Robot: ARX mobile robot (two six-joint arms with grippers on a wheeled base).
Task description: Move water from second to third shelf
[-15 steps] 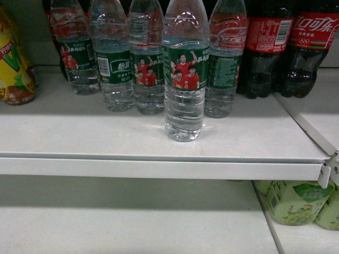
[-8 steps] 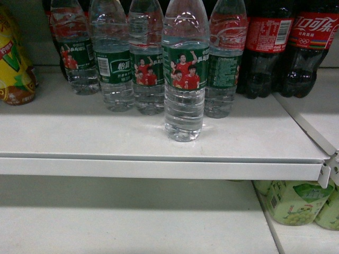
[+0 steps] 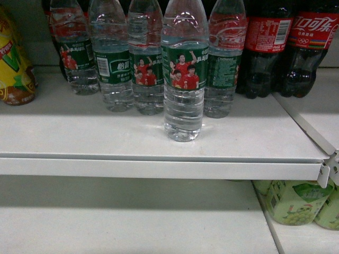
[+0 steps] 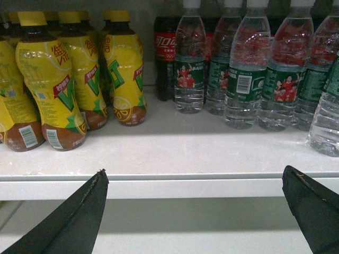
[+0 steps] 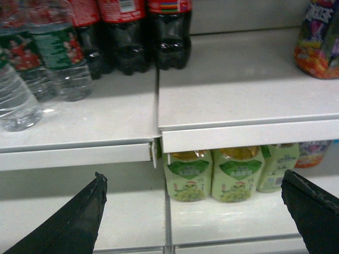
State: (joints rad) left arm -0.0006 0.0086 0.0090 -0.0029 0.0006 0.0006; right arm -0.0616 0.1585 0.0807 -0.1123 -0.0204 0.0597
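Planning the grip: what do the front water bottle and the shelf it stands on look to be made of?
Water bottle: thin clear plastic, glossy, with molded ribs and a green film label; it probably flexes under a squeeze. Shelf: seemingly white painted sheet metal, smooth and matte, judging by its folded front lip and end bracket.

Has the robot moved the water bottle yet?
Not yet. The water bottle stands alone at the front of its shelf. Both end effectors, left and right, are open and empty below it. Grabbing, lifting and placing it remain.
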